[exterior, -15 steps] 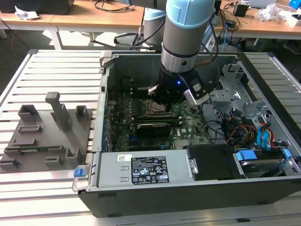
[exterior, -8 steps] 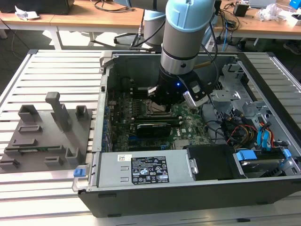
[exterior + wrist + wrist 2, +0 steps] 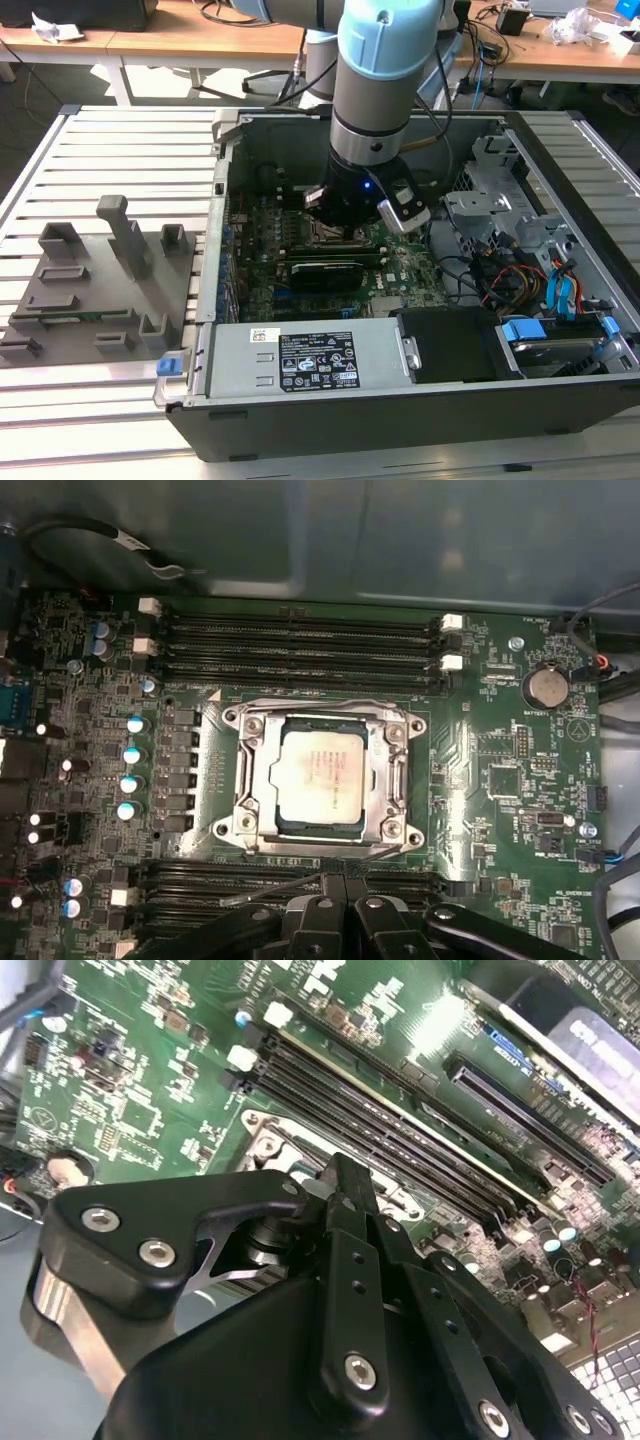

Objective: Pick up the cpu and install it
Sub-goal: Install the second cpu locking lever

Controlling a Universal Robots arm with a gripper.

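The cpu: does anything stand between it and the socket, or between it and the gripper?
Nothing visible does. In the first wrist view the cpu already lies inside the socket frame on the motherboard, its metal top uncovered. The gripper hangs just beside the frame, with no cable or part between them.

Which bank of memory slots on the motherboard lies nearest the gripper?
In the first wrist view, the bank beside the gripper, not the far bank beyond the cpu.

Wooden desks stand behind a slatted metal table.
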